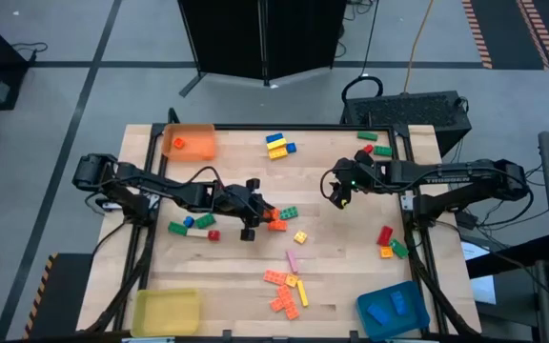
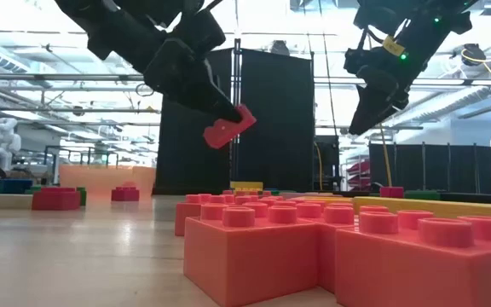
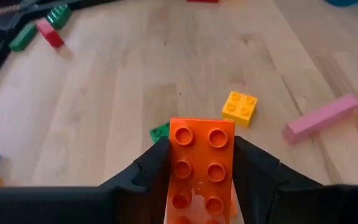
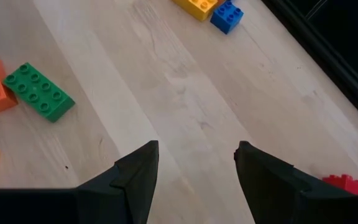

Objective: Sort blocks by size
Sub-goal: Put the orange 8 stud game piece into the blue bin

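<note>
An orange brick (image 3: 201, 168) is clamped in the left gripper (image 3: 202, 177), lifted off the surface (image 1: 351, 248) near its middle. The right gripper (image 4: 194, 168) hangs apart and empty over bare wood. The brick is best carried level to the tray (image 1: 190, 141) matching its size and lowered before release, clear of loose blocks (image 1: 286, 291).

Bare wood under right claw (image 4: 194, 168); orange blocks (image 1: 284, 291) crowd front center.
</note>
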Robot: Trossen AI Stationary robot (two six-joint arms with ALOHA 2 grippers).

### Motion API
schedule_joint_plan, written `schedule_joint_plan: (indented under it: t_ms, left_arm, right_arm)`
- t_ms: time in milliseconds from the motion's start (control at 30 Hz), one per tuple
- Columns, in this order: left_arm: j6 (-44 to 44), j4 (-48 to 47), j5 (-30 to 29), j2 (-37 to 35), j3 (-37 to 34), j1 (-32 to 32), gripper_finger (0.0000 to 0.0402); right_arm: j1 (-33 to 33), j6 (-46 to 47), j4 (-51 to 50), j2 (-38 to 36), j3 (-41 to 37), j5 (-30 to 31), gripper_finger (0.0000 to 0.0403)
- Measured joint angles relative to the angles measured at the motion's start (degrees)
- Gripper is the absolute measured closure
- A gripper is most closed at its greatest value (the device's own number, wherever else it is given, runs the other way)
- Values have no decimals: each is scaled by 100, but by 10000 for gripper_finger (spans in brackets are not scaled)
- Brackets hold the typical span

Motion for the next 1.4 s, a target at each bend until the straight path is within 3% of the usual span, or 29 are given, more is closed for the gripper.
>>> schedule_joint_plan:
  t_ms: [1000,1400]
  left_arm:
    - [122,5,87,16,-7,5,262]
    - [-10,525,-36,704,-66,5,262]
  right_arm:
    - [0,88,-59,0,4,0,197]
    - [0,-43,25,0,7,2,198]
